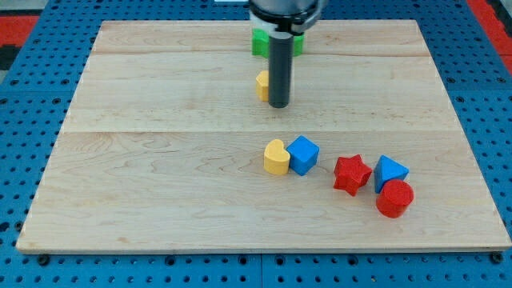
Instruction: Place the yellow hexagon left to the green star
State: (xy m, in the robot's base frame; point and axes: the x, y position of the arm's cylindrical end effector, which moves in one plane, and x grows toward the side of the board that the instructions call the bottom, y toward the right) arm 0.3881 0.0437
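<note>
The yellow hexagon (262,85) lies near the board's top middle, mostly hidden behind my rod. My tip (278,105) rests on the board, in front of the hexagon's right side. The green star (261,42) lies just above, at the view's top, largely hidden by the arm's body; only green edges show on both sides of the rod. The hexagon is below the star, about one block's width away.
A yellow heart-like block (276,158) touches a blue cube (303,154) at the board's centre. To the right lie a red star (352,174), a blue triangle (390,171) and a red cylinder (394,198). The wooden board (144,160) sits on a blue pegboard.
</note>
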